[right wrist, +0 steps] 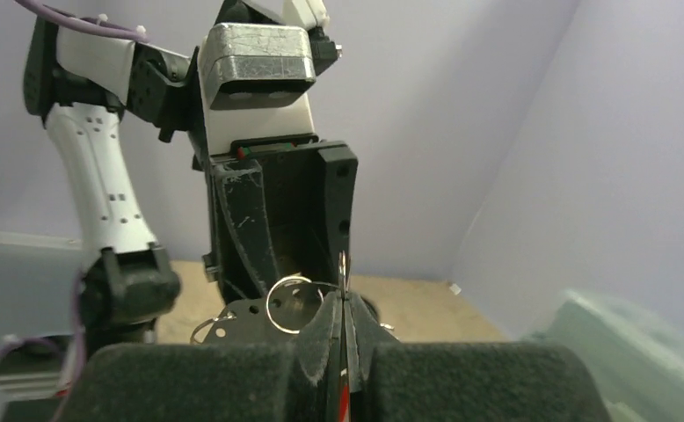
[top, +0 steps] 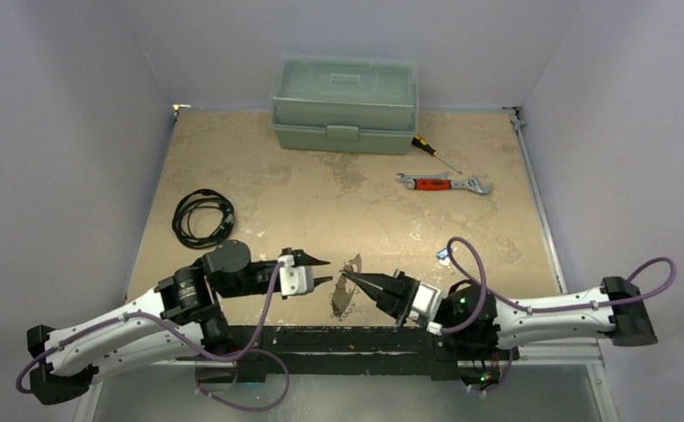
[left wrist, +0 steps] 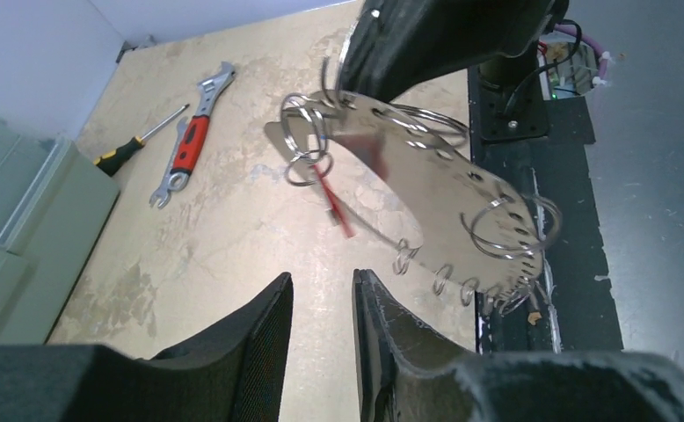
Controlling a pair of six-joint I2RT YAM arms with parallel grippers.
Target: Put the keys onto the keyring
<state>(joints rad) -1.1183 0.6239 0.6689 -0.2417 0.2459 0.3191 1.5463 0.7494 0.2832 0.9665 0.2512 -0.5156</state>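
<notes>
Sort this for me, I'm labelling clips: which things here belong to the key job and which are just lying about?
Job:
keyring
red-tagged key
small loose key
left claw
right claw

Lying about:
wrench
screwdriver
coiled cable
green box

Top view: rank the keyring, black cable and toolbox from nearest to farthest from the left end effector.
1. Keyring, just right of the left end effector, held by the right end effector.
2. Black cable, to the left and farther back.
3. Toolbox, at the table far edge.
</notes>
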